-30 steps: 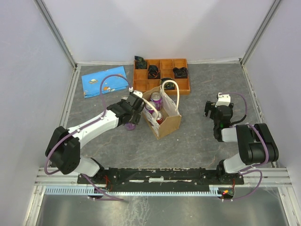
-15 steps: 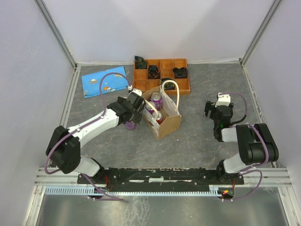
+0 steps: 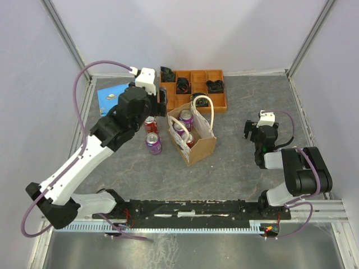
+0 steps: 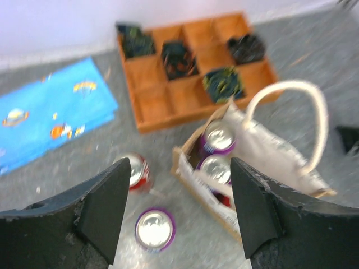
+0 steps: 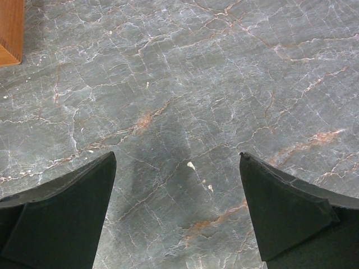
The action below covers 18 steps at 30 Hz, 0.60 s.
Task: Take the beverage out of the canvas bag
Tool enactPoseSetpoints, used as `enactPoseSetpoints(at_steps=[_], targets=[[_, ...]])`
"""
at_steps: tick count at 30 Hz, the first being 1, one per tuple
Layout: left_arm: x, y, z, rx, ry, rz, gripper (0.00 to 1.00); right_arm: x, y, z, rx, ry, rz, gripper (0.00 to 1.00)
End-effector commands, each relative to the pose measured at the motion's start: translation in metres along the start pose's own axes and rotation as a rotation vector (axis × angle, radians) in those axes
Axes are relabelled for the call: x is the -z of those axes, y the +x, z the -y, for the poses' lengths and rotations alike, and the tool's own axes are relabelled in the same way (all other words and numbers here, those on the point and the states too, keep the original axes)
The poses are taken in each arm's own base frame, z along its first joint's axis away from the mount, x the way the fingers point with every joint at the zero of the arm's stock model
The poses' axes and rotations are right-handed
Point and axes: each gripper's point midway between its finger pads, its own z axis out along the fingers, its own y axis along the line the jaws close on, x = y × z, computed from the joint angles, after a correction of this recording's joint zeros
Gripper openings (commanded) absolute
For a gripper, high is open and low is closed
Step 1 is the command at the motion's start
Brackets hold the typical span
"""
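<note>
The canvas bag (image 3: 203, 147) stands upright mid-table with white loop handles; in the left wrist view the canvas bag (image 4: 269, 162) is blurred. Inside it I see two purple-rimmed cans (image 4: 217, 138) and a bit of a red one (image 3: 190, 141). Two beverage cans stand on the table left of the bag: a purple one (image 3: 153, 143) (image 4: 154, 228) and a red one (image 3: 150, 124) (image 4: 133, 171). My left gripper (image 3: 162, 101) (image 4: 178, 207) hangs open and empty high above them. My right gripper (image 3: 257, 133) (image 5: 176, 207) is open over bare table, well right of the bag.
An orange compartment tray (image 3: 171, 102) (image 4: 151, 112) with dark items sits behind the bag. A blue patterned cloth (image 3: 120, 96) (image 4: 45, 112) lies at the back left. Metal frame rails run along both sides of the table.
My left gripper let go of the purple can beside the bag, then rose up and back toward the tray. The can stays standing on the table. The right arm has not moved.
</note>
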Motion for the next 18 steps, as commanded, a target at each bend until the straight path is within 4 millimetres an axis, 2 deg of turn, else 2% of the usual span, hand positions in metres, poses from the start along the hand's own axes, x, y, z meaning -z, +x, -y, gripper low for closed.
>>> enactPoseSetpoints(at_steps=[1,2,6,12,15,18], targets=[[0.005,-0.062,0.026,-0.056,0.123,0.171,0.75,-0.005,-0.023,0.0,-0.011,0.001,0.065,0.99],[0.0,-0.064,0.035,-0.073,0.154,0.167,0.72,-0.005,-0.023,0.0,-0.011,0.001,0.066,0.99],[-0.032,-0.048,0.076,-0.149,0.274,0.093,0.62,-0.005,-0.023,0.0,-0.012,0.001,0.065,0.99],[-0.061,-0.01,0.139,-0.214,0.464,0.002,0.46,-0.005,-0.023,0.0,-0.012,0.0,0.066,0.99],[-0.071,0.013,0.157,-0.241,0.495,-0.059,0.39,-0.005,-0.023,0.0,-0.012,0.0,0.067,0.99],[-0.074,0.033,0.162,-0.254,0.483,-0.118,0.39,-0.005,-0.023,0.0,-0.011,0.001,0.066,0.99]])
